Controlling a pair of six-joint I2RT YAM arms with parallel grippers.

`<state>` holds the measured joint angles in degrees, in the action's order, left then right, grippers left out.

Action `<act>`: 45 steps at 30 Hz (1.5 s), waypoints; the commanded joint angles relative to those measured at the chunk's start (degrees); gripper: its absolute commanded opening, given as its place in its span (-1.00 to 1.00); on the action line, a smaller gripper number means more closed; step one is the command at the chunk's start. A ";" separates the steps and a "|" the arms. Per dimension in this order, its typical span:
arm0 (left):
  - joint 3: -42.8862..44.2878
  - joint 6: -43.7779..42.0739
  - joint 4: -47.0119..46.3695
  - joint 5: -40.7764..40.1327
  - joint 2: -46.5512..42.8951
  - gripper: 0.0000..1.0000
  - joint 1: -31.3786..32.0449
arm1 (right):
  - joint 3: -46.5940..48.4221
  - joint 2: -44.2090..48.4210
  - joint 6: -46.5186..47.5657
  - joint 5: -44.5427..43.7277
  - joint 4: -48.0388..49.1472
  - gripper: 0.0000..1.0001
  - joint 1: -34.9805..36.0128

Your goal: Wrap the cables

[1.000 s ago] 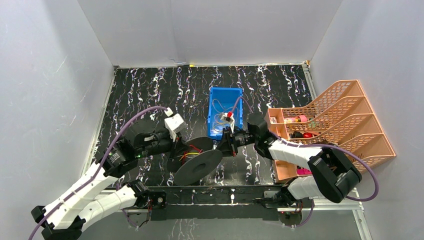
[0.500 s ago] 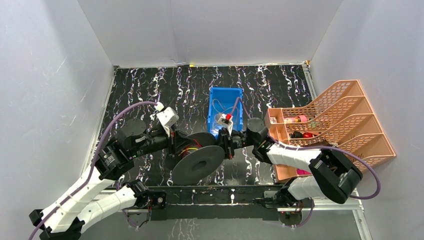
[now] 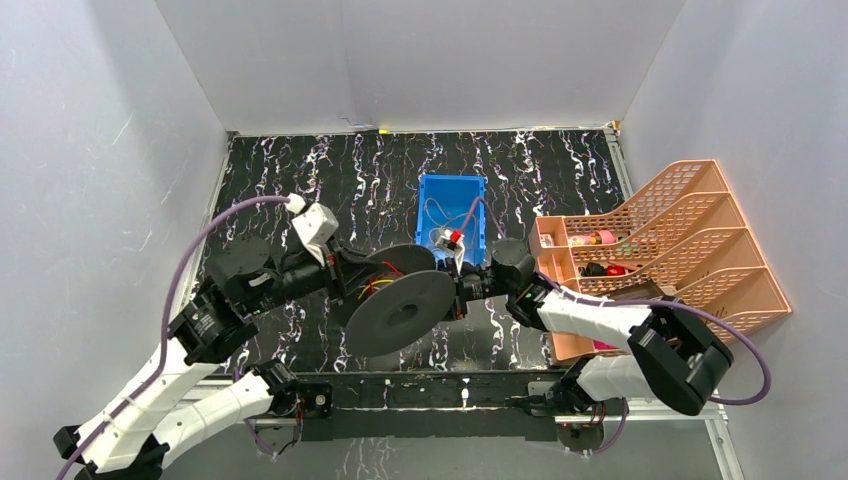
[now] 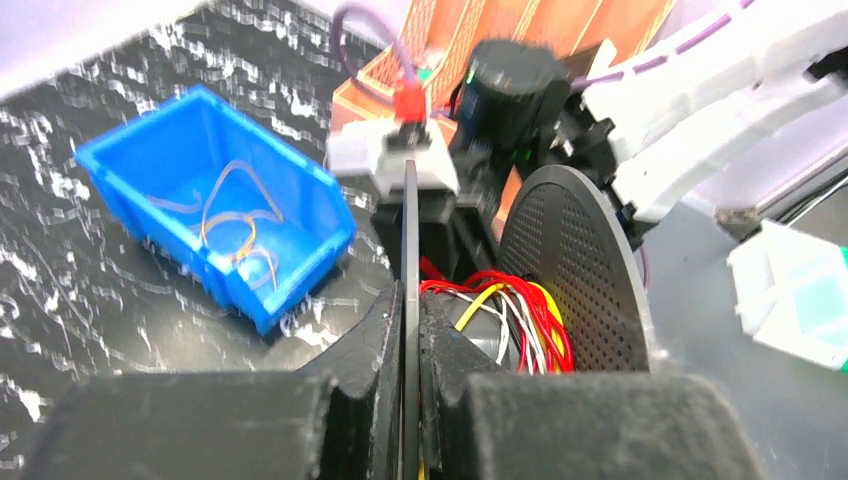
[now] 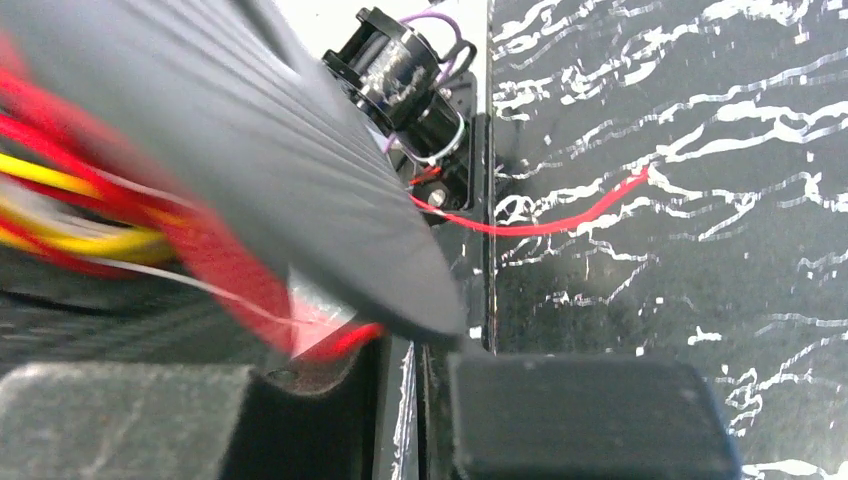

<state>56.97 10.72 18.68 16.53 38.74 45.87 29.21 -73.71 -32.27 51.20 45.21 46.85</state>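
A black spool (image 3: 400, 312) of two discs hangs over the table's middle, with the red, yellow and white cables (image 4: 515, 318) wound round its hub. My left gripper (image 3: 345, 282) (image 4: 410, 325) is shut on the thin edge of one disc (image 4: 409, 230). The other, perforated disc (image 4: 575, 265) stands to the right. My right gripper (image 3: 462, 293) (image 5: 415, 350) is at the spool's right side, its jaws a narrow gap apart, with a blurred red cable strand (image 5: 340, 340) at the left fingertip. A loose red cable end (image 5: 560, 222) trails over the table.
A blue bin (image 3: 428, 215) (image 4: 300, 265) behind the spool holds thin tan cables (image 4: 235, 215). An orange tiered file rack (image 3: 690, 240) stands at the right edge. White walls close the table in on three sides.
My left arm has lifted, and the spool has tipped more upright. The right gripper's jaws have parted slightly.
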 commanded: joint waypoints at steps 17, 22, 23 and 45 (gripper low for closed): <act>7.09 -3.65 -5.73 -6.52 -3.23 -1.00 0.10 | -2.22 13.30 10.97 -20.21 -22.92 -0.36 0.26; 7.00 -6.29 -3.93 -12.55 -2.74 -1.00 0.10 | -2.28 15.52 11.50 -28.58 -27.52 -0.26 0.02; 6.86 -6.94 -3.65 -14.09 -2.52 -1.00 0.10 | -2.10 15.93 11.66 -30.65 -28.76 -0.24 0.00; 1.47 -45.64 -27.99 -77.40 41.33 -1.00 -0.08 | 14.00 31.01 4.13 -80.88 -68.35 0.29 -0.09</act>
<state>58.11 -24.99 1.78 -51.79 74.32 45.89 39.81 -47.46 -27.16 -25.54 -20.60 46.89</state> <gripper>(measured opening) 0.037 0.637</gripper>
